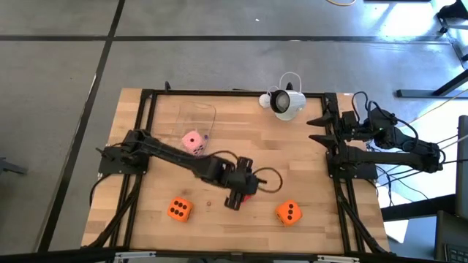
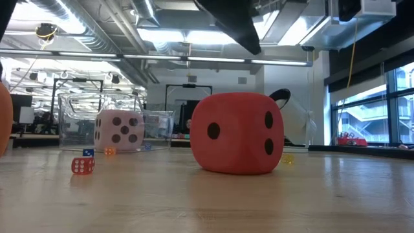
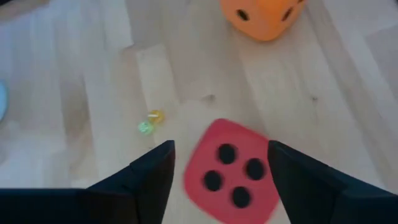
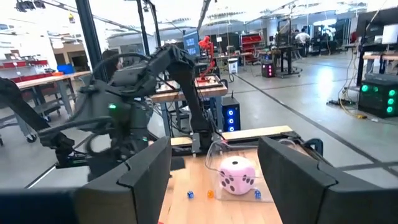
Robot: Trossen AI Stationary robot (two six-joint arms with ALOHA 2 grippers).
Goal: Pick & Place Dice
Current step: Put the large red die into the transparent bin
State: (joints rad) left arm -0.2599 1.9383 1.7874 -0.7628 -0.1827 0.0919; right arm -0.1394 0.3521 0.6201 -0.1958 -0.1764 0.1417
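The red die [image 3: 230, 174] rests on the wooden table, four pips up; it also shows in the low view [image 2: 238, 133] and partly under the gripper in the high view [image 1: 250, 194]. My left gripper [image 3: 221, 155] hovers above it, open, one finger on either side and clear of it. One orange die [image 1: 179, 210] sits near the front left, the other [image 1: 289, 212] near the front right. The pink die [image 1: 193, 142] sits at the back left. My right gripper [image 1: 316, 128] waits open at the table's right edge.
A clear plastic container [image 1: 196, 117] holds the pink die. Tiny dice lie on the table: a red one [image 2: 82, 166] and a yellow-green pair [image 3: 149, 123]. A white round device [image 1: 285, 102] stands at the far edge. A black frame [image 1: 146, 93] rims the table.
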